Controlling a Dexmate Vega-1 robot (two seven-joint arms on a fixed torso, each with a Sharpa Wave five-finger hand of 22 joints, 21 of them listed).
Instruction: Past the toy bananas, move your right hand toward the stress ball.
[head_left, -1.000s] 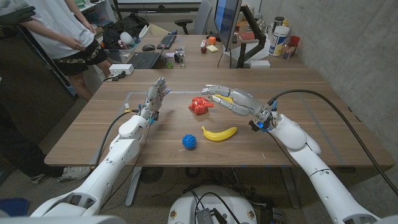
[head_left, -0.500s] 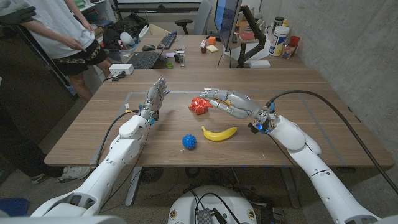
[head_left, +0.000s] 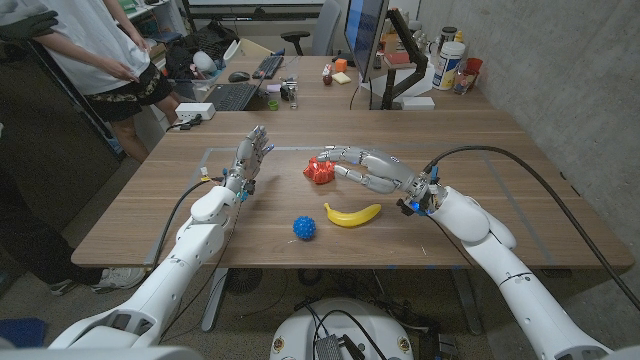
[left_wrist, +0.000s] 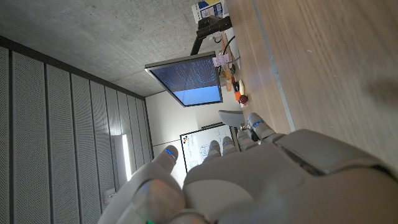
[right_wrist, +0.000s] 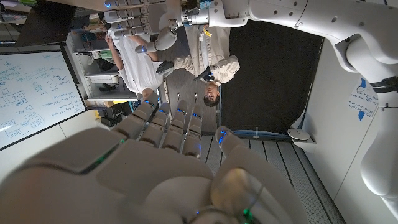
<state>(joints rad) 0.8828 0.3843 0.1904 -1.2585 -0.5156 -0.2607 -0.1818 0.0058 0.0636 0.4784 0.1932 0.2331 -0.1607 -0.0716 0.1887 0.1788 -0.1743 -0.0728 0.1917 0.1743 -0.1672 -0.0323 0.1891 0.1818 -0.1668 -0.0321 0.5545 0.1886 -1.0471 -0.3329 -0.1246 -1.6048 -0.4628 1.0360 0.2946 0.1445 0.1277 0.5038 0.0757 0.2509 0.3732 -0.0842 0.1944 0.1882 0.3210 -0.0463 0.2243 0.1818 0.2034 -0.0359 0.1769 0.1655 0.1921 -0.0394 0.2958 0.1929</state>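
The right hand (head_left: 362, 165) is reaching out above the table, open and holding nothing, with its fingertips near the red toy (head_left: 320, 170). The yellow toy banana (head_left: 352, 213) is lying just in front of it. The blue stress ball (head_left: 304, 227) is sitting beside the banana, nearer the table's front edge. The reaching step looks only partly done. Next, the hand probably needs to go over the banana toward the ball.

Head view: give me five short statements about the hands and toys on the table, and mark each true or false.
1. The right hand reaches over toward the red toy. True.
2. The blue stress ball is held in the left hand. False: it lies free on the table.
3. The yellow toy banana lies beside the stress ball. True.
4. The left hand holds nothing. True.
5. The banana is on the red toy. False: they lie apart.
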